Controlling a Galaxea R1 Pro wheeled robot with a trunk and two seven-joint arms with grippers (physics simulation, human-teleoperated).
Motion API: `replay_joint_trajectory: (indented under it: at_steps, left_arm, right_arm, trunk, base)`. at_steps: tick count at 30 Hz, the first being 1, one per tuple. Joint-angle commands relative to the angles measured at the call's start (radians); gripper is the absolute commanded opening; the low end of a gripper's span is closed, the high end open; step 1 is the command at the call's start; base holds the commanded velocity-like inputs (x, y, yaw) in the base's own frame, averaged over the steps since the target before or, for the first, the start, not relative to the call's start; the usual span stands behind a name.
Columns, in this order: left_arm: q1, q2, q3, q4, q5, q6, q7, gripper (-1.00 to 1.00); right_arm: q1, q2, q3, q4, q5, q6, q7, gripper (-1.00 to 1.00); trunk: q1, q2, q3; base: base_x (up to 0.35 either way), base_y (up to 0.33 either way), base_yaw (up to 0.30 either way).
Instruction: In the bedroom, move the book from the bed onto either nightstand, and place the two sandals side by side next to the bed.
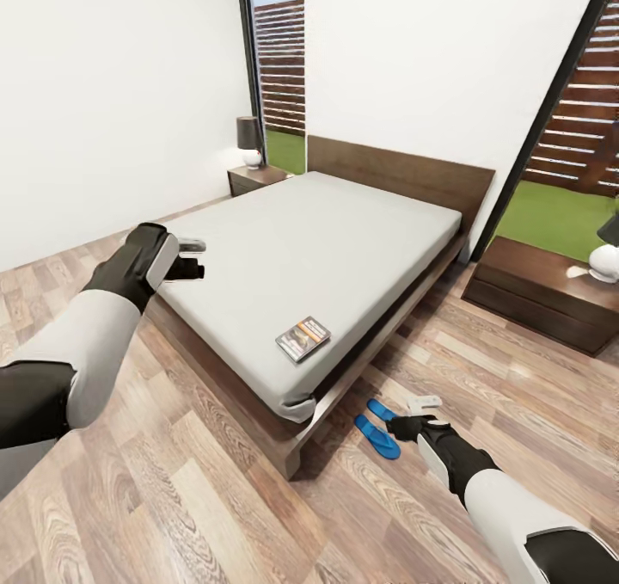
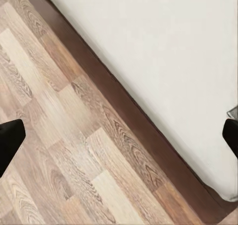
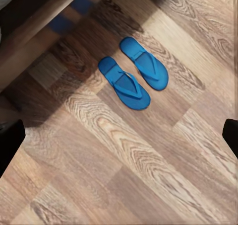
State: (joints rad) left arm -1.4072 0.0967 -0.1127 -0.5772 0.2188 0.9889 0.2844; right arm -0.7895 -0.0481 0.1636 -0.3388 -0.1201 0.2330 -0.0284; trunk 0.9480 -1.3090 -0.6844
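The book (image 1: 303,339), dark with an orange band, lies flat near the foot corner of the bed (image 1: 318,248), on its grey mattress. Two blue sandals (image 1: 376,436) (image 1: 381,410) lie side by side on the floor beside that corner; in the right wrist view they appear as one sandal (image 3: 124,83) and the other (image 3: 144,63), almost touching. My right gripper (image 1: 414,415) hovers open just right of them, its dark fingertips (image 3: 10,145) spread wide. My left gripper (image 1: 193,257) is open and empty over the bed's left edge (image 2: 129,111).
One nightstand (image 1: 255,178) with a dark lamp (image 1: 250,141) stands at the bed's far left. Another nightstand (image 1: 550,292) with a white-based lamp (image 1: 604,261) stands at the right. Wood-plank floor (image 1: 215,498) surrounds the bed. Tall windows flank the headboard.
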Motion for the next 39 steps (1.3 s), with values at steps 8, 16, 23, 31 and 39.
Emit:
replay_joint_trajectory:
  at_steps: [8, 16, 23, 31, 39]
  left_arm:
    - [-0.006, 0.005, -0.053, 0.022, 0.025, 0.005, 0.007, 1.00]
    - [-0.004, -0.004, -0.059, 0.029, 0.025, 0.005, 0.007, 1.00]
    - [-0.004, -0.011, -0.086, 0.030, 0.026, 0.005, 0.006, 1.00]
    - [-0.004, -0.014, -0.092, 0.030, 0.025, 0.005, 0.006, 1.00]
    - [-0.004, -0.023, -0.096, 0.030, 0.022, 0.004, 0.005, 1.00]
  right_arm:
    - [0.000, -0.001, 0.010, -0.002, -0.009, 0.007, -0.003, 1.00]
    - [0.000, 0.000, 0.007, -0.002, -0.009, 0.013, -0.009, 1.00]
    - [0.000, 0.000, 0.006, -0.002, -0.010, 0.015, -0.008, 1.00]
    - [0.000, 0.000, 0.006, -0.002, -0.010, 0.015, -0.007, 1.00]
    - [0.000, -0.001, 0.007, -0.002, -0.010, 0.015, -0.006, 1.00]
  trunk:
    - [0.000, 0.000, -0.001]
    - [0.000, 0.000, -0.001]
    - [0.000, 0.000, 0.000]
    - [0.000, 0.000, 0.003]
    - [0.000, 0.000, 0.007]
  base:
    - [0.018, 0.015, -0.252]
    - [0.172, 0.193, -0.074]
    - [0.250, 0.253, -0.248]
    - [0.268, 0.224, -0.281]
    - [0.164, 0.073, -0.284]
